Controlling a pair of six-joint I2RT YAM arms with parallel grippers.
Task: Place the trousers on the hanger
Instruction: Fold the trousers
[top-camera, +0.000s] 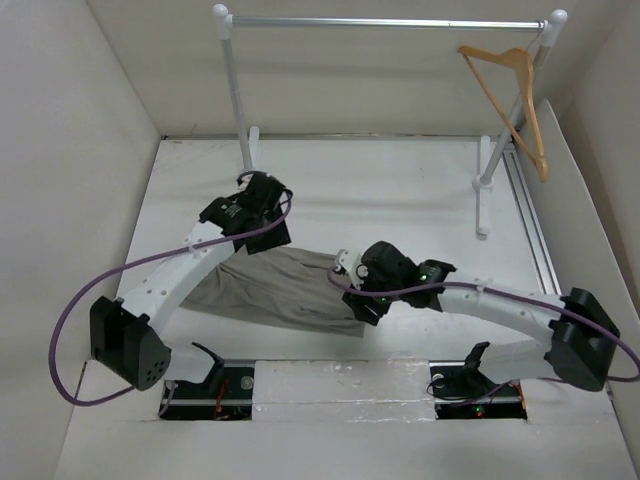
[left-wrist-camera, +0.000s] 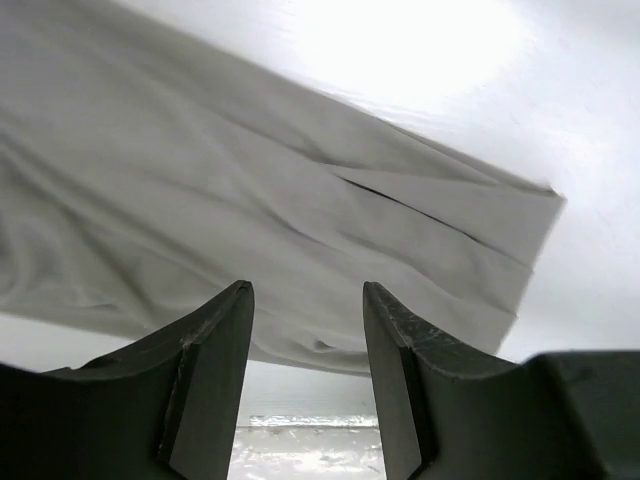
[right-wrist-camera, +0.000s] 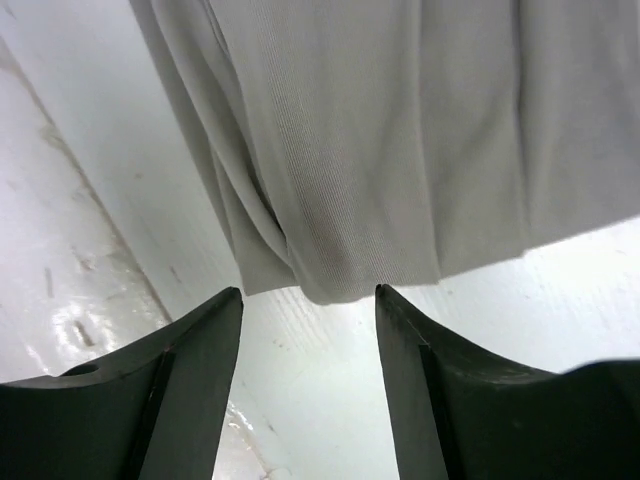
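The grey-beige trousers (top-camera: 275, 290) lie folded and wrinkled on the white table between the two arms. My left gripper (top-camera: 258, 225) hovers over the back edge of their middle. In the left wrist view its fingers (left-wrist-camera: 215, 350) stand open, with nothing between them and the cloth (left-wrist-camera: 250, 190) just beyond the tips. My right gripper (top-camera: 362, 305) is at the trousers' right end. It is also open (right-wrist-camera: 310, 300), and the cloth's hem (right-wrist-camera: 400, 130) lies just past its fingertips, not gripped. The tan wooden hanger (top-camera: 515, 95) hangs by its hook from the right end of the rail, far from both grippers.
A silver rail (top-camera: 390, 22) on white posts (top-camera: 240, 90) spans the back of the table. A metal track (top-camera: 530, 220) runs along the right side. White walls close in left, right and back. Purple cables loop off both arms.
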